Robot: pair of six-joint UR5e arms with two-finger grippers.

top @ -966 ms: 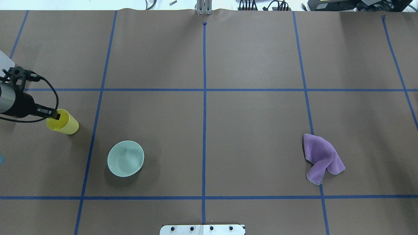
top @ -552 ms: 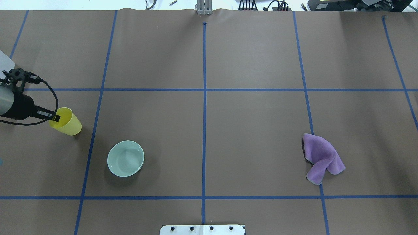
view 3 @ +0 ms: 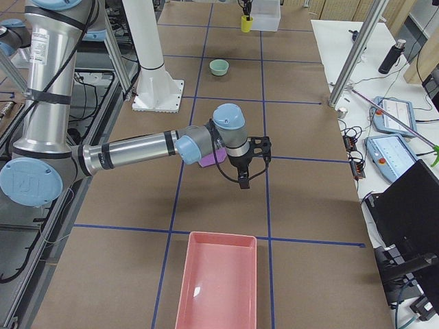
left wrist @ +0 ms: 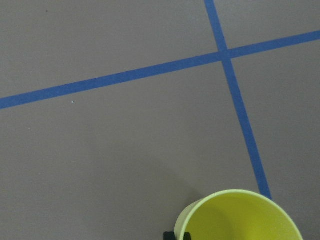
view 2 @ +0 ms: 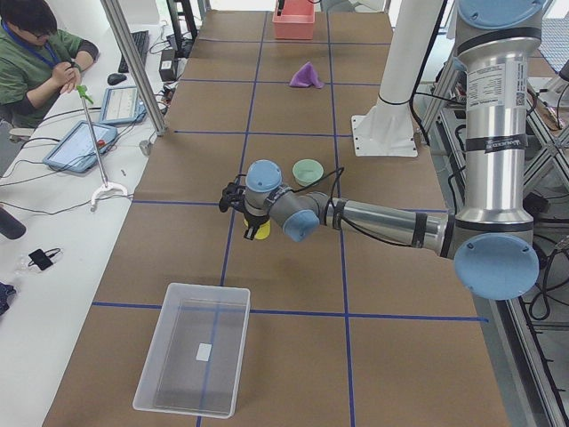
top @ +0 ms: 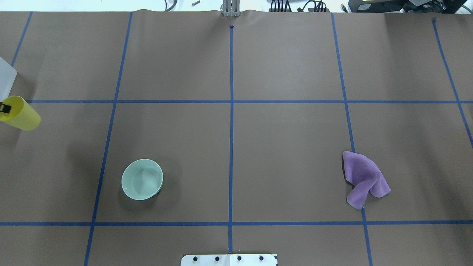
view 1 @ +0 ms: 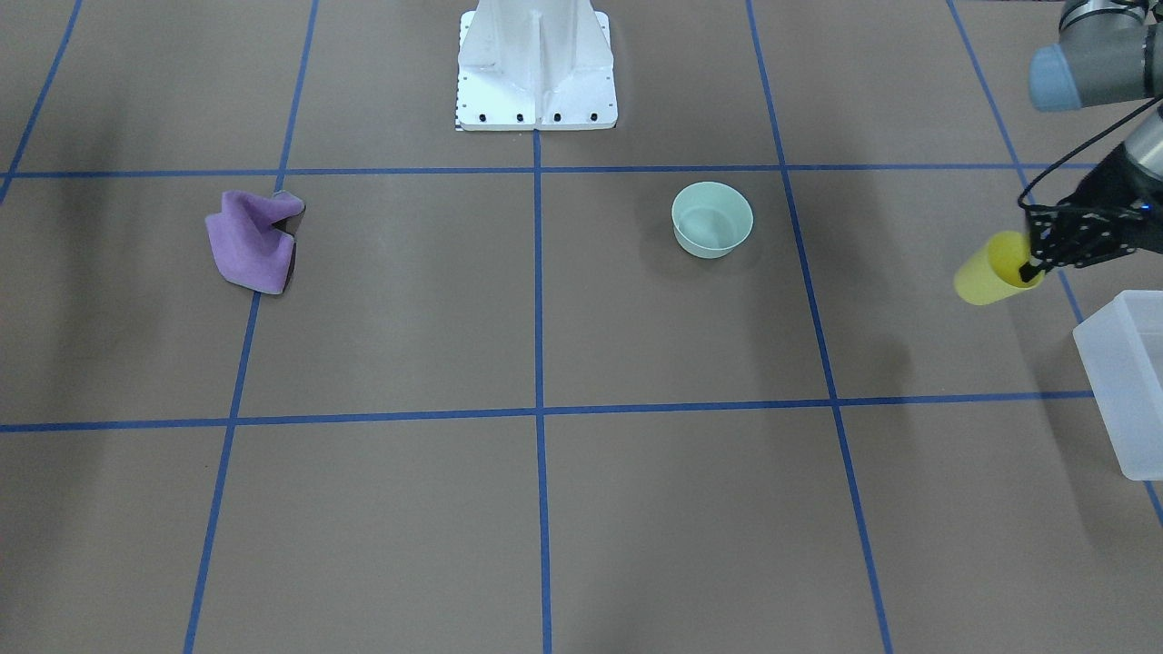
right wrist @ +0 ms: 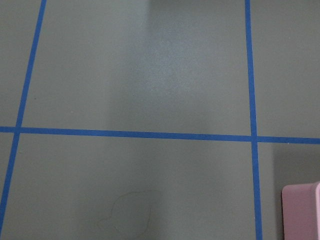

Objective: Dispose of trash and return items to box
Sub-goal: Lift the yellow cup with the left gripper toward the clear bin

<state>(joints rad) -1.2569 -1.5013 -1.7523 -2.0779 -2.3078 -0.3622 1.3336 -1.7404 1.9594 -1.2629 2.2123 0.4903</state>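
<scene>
My left gripper [view 1: 1029,269] is shut on the rim of the yellow cup [view 1: 986,272], one finger inside it. It holds the cup tilted above the table, close to the translucent box [view 1: 1127,381]. In the overhead view the cup [top: 20,118] is at the left edge, below the box's corner [top: 5,77]. The left wrist view shows the cup's mouth [left wrist: 240,217]. The mint-green bowl [top: 142,179] stands upright on the table, apart from both arms. My right gripper [view 3: 243,179] shows only in the exterior right view, hovering over the table; it is open.
A crumpled purple cloth [top: 364,177] lies on the robot's right side of the table. A pink bin [view 3: 216,284] stands at the right end. The white robot base [view 1: 536,68] is at the table's near edge. Blue tape lines grid the brown surface.
My left gripper has carried the yellow cup left and farther from the robot, toward the box; the arm has slid almost out of the overhead view. Bowl and cloth have not moved.
</scene>
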